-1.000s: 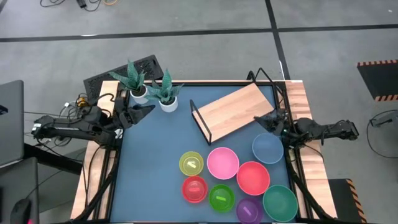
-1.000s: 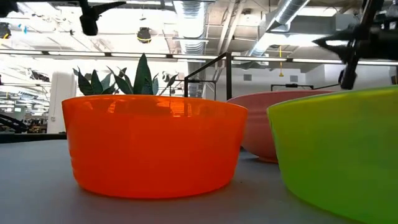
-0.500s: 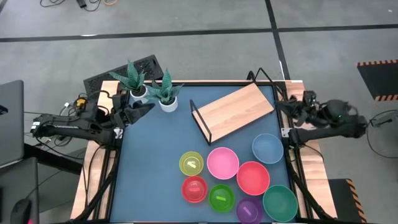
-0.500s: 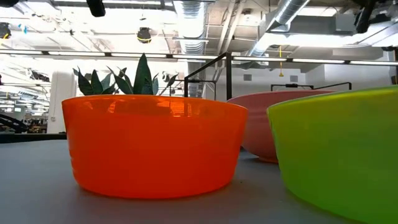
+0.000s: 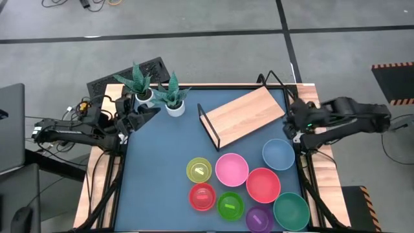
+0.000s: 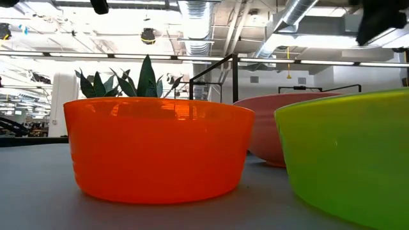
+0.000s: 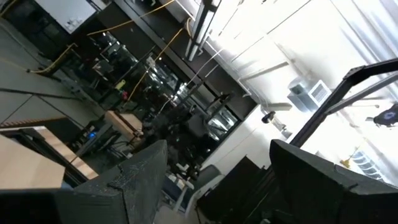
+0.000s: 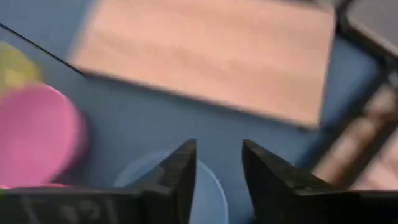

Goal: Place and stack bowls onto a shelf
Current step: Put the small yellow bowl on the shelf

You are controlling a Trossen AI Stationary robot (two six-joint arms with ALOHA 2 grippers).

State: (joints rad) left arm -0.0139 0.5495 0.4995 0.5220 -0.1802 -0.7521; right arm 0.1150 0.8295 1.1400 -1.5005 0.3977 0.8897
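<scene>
Eight bowls sit on the blue mat at the near right: yellow, pink, coral-red, red, lime green, purple, dark green and blue. The shelf stands askew at the far right and bears nothing. My right gripper hovers open and empty between the shelf's right end and the blue bowl. My left gripper waits open and empty by the plants at the far left.
Two white pots with spiky plants stand at the far left, right beside my left gripper. Wooden table edges flank the mat. Bare mat lies left of the bowls. The red and lime green bowls fill the low view.
My right gripper has drawn back from the blue bowl, toward the table's right edge. It has then come back partway and now hovers by the shelf's right end. No bowl has moved.
</scene>
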